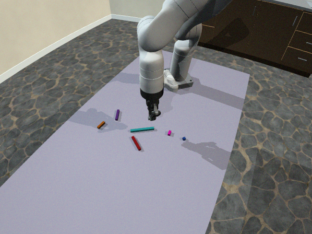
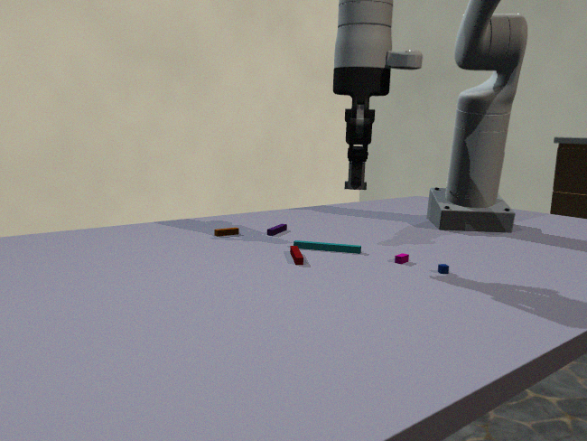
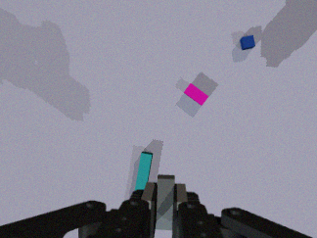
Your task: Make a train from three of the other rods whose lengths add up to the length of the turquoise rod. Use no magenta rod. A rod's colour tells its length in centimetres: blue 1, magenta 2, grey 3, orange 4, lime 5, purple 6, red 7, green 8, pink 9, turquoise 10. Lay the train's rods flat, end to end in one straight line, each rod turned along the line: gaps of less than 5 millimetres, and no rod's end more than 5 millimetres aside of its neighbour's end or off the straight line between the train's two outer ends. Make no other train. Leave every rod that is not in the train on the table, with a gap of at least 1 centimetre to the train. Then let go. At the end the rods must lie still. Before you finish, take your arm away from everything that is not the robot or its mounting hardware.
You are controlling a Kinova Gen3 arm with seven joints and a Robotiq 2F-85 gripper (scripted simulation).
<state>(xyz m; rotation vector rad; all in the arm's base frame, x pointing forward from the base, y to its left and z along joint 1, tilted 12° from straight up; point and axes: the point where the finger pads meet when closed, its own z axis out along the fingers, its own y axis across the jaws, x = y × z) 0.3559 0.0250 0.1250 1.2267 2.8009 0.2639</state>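
Observation:
My gripper (image 1: 152,117) hangs well above the table, behind the turquoise rod (image 1: 142,129). It is shut on a grey rod (image 3: 165,202), which shows between the fingers in the wrist view. The turquoise rod lies flat, also in the exterior view (image 2: 327,246) and the wrist view (image 3: 144,170). A red rod (image 1: 136,143) lies just in front of its left end, at an angle. A purple rod (image 1: 117,114) and an orange rod (image 1: 101,124) lie apart to the left. A magenta rod (image 1: 169,132) and a blue rod (image 1: 184,138) lie apart to the right.
The arm's base (image 1: 176,81) stands at the back of the table. Dark cabinets (image 1: 277,32) stand beyond the table at the back right. The table's right edge runs well clear of the blue rod.

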